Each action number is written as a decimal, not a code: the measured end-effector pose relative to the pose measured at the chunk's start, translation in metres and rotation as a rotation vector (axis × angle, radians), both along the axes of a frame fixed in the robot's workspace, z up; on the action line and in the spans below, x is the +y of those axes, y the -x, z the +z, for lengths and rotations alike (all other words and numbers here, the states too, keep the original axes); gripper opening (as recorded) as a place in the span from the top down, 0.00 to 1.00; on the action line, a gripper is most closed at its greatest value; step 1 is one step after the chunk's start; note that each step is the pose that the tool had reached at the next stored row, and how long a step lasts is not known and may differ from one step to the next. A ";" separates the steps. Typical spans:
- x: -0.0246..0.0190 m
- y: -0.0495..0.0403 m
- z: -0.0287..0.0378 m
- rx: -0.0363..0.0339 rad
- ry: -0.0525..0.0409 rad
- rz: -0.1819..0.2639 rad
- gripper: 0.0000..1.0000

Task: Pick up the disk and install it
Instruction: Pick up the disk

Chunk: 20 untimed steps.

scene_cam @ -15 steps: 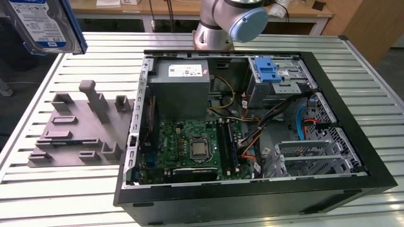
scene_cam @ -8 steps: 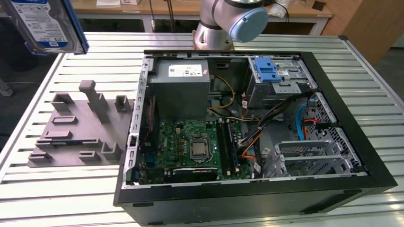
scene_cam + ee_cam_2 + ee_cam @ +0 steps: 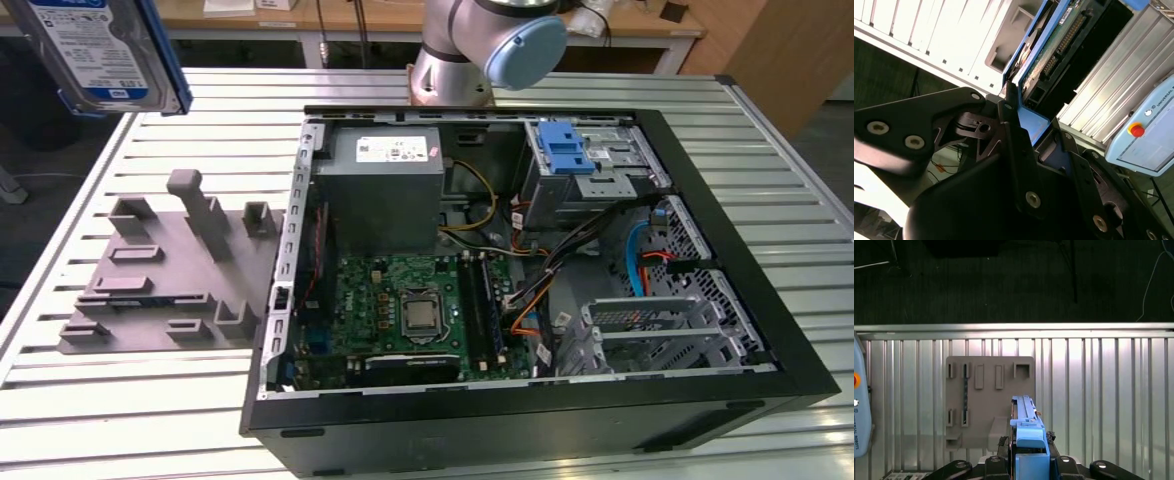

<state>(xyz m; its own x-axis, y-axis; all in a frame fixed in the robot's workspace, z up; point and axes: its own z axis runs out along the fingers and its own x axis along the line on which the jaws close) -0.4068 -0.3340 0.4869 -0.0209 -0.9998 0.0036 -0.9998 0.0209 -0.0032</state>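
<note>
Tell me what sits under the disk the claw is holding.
In the first wrist view, the blue-framed silver disk hangs over the grey slotted holder plate on the ribbed metal table. The disk hides part of that plate.

white-and-blue label on the disk (image 3: 100, 50), white sticker on the power supply (image 3: 380, 200), small print unreadable
</note>
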 end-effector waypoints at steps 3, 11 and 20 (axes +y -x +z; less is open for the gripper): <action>0.0000 -0.0015 -0.0001 -0.0001 -0.0001 0.000 0.64; 0.0000 -0.0055 0.0000 0.0001 0.0000 0.000 0.64; 0.0000 -0.0108 0.0000 0.0000 0.0000 0.000 0.64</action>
